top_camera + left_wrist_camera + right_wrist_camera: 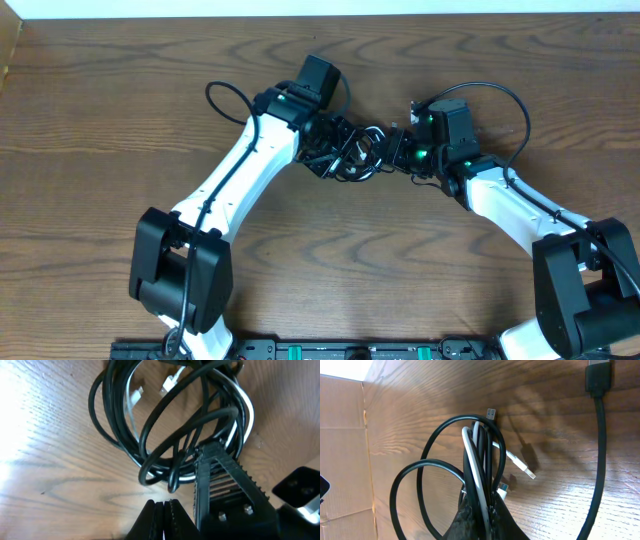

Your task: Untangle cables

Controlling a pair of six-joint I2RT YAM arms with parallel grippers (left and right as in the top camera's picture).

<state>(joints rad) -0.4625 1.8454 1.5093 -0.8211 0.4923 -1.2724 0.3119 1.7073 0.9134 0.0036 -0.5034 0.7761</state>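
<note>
The cables (pixel 352 152) hang as one tangled coil at mid-table between both arms. My left gripper (pixel 322 143) is at the coil's left side. In the left wrist view its jaws (pixel 164 504) are shut with nothing between them, tips just short of a black loop (pixel 172 485). The black loops (pixel 120 435) wrap a white cable (pixel 131 402) with a white plug (pixel 170 382). My right gripper (pixel 393 150) is shut on the bundle. Black strands and the white cable (pixel 472 460) run between its fingers (pixel 482 505). A ribbed right finger (pixel 222 467) presses on the coil.
Thick black arm wires loop beside each wrist (pixel 225 95) (pixel 510 100), and a black USB cable crosses the right wrist view. A cardboard box (pixel 8 50) sits at the table's far left edge. Loose white plugs (pixel 522 467) hang above the wood.
</note>
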